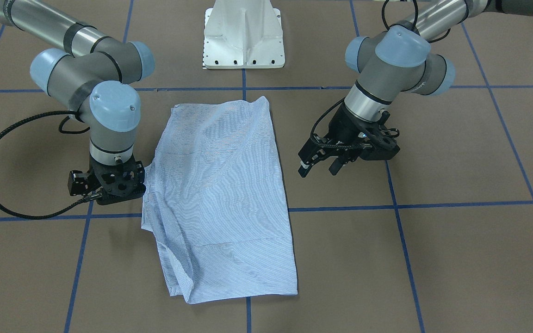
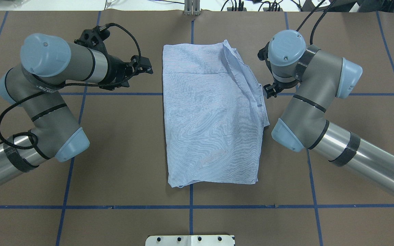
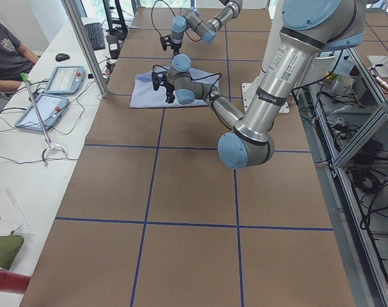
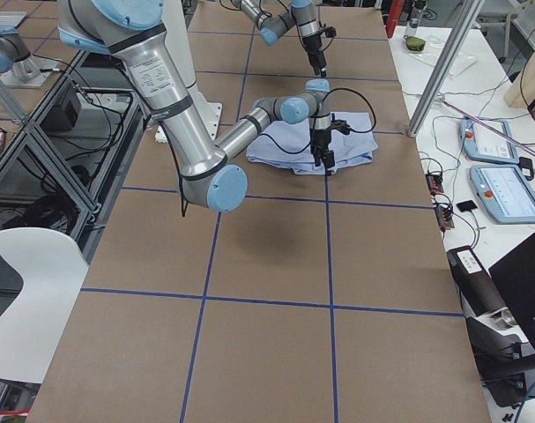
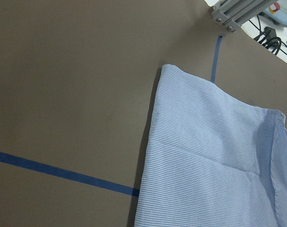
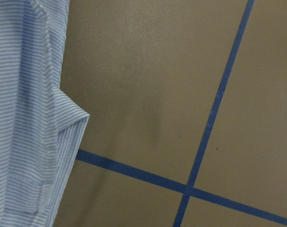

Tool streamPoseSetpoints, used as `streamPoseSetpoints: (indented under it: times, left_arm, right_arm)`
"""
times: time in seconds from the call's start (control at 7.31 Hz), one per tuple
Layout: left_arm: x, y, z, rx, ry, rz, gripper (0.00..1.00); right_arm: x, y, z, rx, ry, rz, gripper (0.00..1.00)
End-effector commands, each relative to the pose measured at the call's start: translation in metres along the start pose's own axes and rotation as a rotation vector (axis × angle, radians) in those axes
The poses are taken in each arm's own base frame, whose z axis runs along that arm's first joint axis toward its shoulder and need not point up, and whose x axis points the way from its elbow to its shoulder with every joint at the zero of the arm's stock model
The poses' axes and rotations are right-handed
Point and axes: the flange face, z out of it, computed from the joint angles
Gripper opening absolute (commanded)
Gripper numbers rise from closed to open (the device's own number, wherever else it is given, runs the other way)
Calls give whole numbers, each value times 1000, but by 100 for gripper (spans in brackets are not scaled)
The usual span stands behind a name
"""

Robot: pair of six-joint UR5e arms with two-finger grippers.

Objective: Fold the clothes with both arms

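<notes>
Shirt (image 2: pixel 210 116) folded into striped rectangle, one side rumpled.

Bright, even light falls from above. The desk (image 1: pixel 456 259) carries only soft, broad shadows beneath the left arm (image 1: pixel 389 90) and the right arm (image 1: pixel 86 78), and a thin dark edge runs along the shirt (image 1: pixel 222 194). Pale streaks of glare lie on the arms' bare metal tubes. In the front and overhead views the shirt's fine stripes shimmer into wavy moiré bands. The left wrist view is sharp, the right wrist view slightly soft. In the side views the post (image 3: pixel 85 45) leans, stretched by a wide lens.
</notes>
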Motion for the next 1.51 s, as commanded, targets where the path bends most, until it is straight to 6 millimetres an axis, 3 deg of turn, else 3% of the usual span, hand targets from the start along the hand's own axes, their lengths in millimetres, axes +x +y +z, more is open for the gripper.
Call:
streamPoseSetpoints:
  times: [0.0, 0.27, 0.41, 0.55, 0.82, 1.37]
  left_arm:
    - [2, 1, -2, 1, 4, 1, 99]
    - [0, 1, -2, 3, 2, 2, 99]
    - [1, 0, -3, 7, 4, 2, 99]
    - [1, 0, -3, 7, 2, 2, 99]
    - [0, 0, -2, 7, 2, 2, 99]
    - [1, 0, -2, 9, 2, 2, 99]
  right_arm:
    - [-8, -20, -2, 88, -74, -3, 100]
    - [-40, -72, 17, 158, -131, 20, 100]
    - [-50, -82, 8, 168, -168, 18, 100]
    - [-52, -83, 6, 172, -173, 16, 100]
    - [-68, -106, -1, 174, -172, 18, 100]
    - [-62, -116, 28, 206, -141, 33, 100]
